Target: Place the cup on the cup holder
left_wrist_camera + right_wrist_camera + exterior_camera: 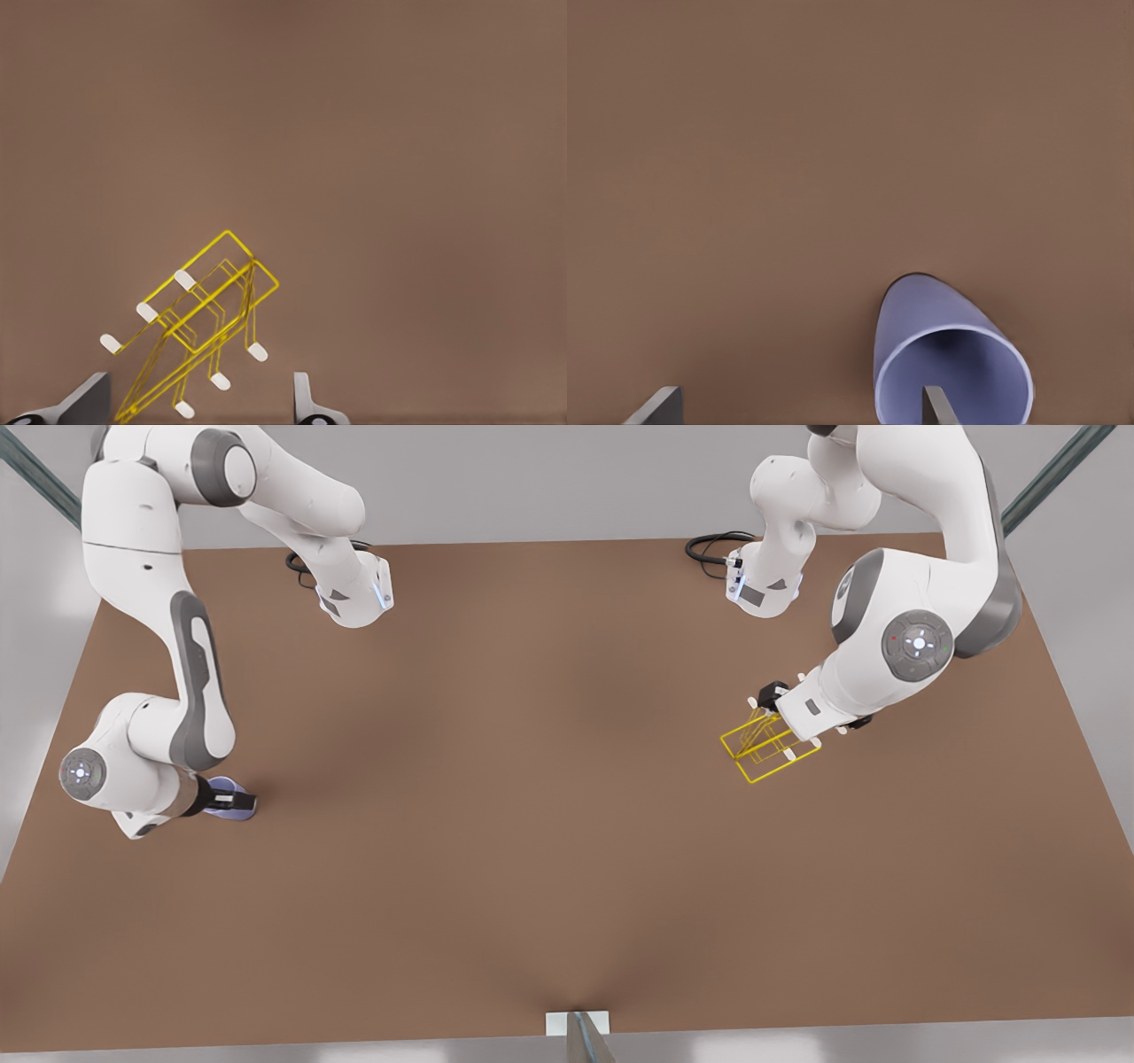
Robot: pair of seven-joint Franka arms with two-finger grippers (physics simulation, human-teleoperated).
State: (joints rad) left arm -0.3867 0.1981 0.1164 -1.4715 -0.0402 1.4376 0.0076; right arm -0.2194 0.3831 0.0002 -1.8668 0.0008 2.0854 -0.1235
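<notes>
Reaching for both things at once on the desk [567,797].
Right gripper [802,403], fingers apart, straddles the cup's [948,354] rim; left gripper [199,403], fingers apart, over the cup holder [199,332]. The cup stands upright.

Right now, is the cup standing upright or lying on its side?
Upright, I think. The right wrist view looks down into the lavender cup's open mouth, with the right gripper open and one finger inside the rim.

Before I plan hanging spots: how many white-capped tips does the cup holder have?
6 show in the left wrist view on the cup holder: three along each side of the yellow wire frame. None seems hidden.
</notes>
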